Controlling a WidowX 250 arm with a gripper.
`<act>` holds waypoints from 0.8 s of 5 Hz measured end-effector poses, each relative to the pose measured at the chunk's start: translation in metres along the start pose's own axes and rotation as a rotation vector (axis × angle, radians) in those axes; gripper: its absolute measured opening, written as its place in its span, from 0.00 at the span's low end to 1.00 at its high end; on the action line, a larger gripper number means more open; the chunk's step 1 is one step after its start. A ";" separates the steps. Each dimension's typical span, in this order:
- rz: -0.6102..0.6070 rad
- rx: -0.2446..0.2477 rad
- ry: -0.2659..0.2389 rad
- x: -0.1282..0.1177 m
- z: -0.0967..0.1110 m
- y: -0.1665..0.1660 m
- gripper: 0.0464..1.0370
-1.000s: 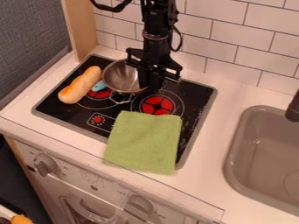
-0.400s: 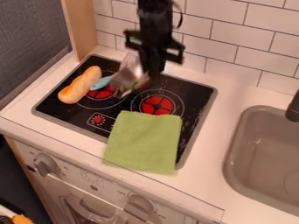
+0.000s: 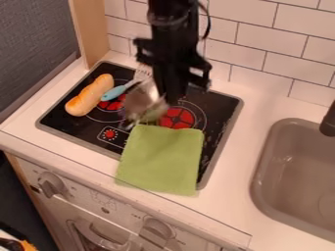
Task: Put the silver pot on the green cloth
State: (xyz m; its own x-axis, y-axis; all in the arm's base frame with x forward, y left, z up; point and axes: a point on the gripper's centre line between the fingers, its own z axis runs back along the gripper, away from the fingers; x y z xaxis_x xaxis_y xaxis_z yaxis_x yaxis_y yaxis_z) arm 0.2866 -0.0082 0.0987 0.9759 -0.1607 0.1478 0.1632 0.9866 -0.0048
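Under the green cloth (image 3: pixel 162 159) lies the black cooktop (image 3: pixel 221 105). Past the cloth's far edge hangs the gripper (image 3: pixel 171 97), its jaws seemingly clamped on the silver pot (image 3: pixel 142 102), which tilts near the cloth's far left corner. This looks like the carrying step: 1 short move toward the cloth's middle, then levelling, lowering and release. The blue-handled fork (image 3: pixel 115 92), beyond that corner, could snag the pot.
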 end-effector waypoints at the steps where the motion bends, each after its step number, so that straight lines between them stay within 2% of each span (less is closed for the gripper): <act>1: -0.043 -0.002 0.033 -0.027 -0.009 -0.015 0.02; 2: -0.068 0.013 0.060 -0.038 -0.018 -0.021 0.02; 4: -0.077 0.039 0.097 -0.038 -0.037 -0.026 0.04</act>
State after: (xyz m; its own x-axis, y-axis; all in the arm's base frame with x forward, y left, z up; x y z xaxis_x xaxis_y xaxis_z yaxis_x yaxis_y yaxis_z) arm 0.2502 -0.0289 0.0566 0.9704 -0.2362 0.0502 0.2342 0.9713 0.0420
